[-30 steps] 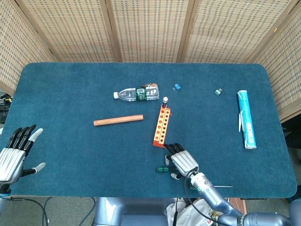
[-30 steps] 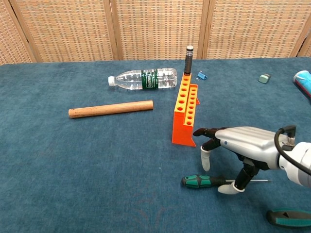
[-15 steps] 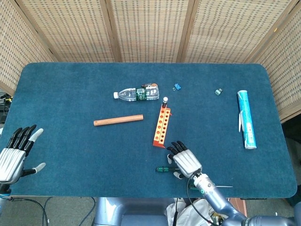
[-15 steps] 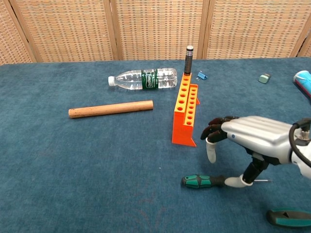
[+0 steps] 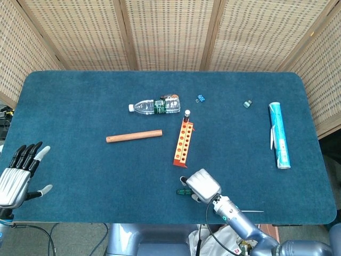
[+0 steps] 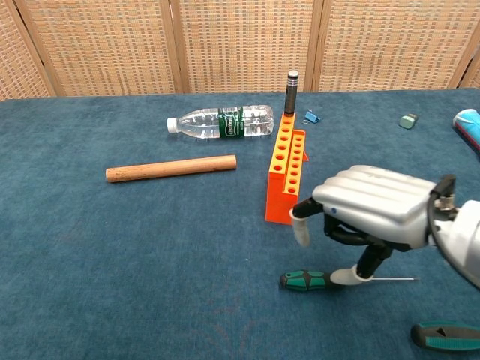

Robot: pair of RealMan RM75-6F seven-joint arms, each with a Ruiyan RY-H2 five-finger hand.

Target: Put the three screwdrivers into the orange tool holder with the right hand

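Right hand (image 6: 373,206) is hovering just in front of the orange tool holder (image 6: 287,174), fingers curling over the green-handled screwdriver (image 6: 307,280) lying on the counter (image 6: 150,247); its thumb seems to be touching the handle, but a firm grip is unclear. One dark screwdriver (image 6: 291,91) is standing in the holder's far end, and the left hand (image 5: 15,177) is resting spread and empty, well apart from the holder.

Table (image 5: 80,96): wide, rounded corners, covered edge to edge in a dark teal felt-like cloth.
Screen (image 5: 170,32): woven wicker panels in light wooden frames, standing just behind the table's far edge and folding forward past both its ends.
Panel posts (image 6: 177,45): pale wood, upright between the wicker sections behind the table.
Floor (image 5: 64,240): a grey strip shows below the table's near edge.
Light: even and soft across the table, faint shadows only.
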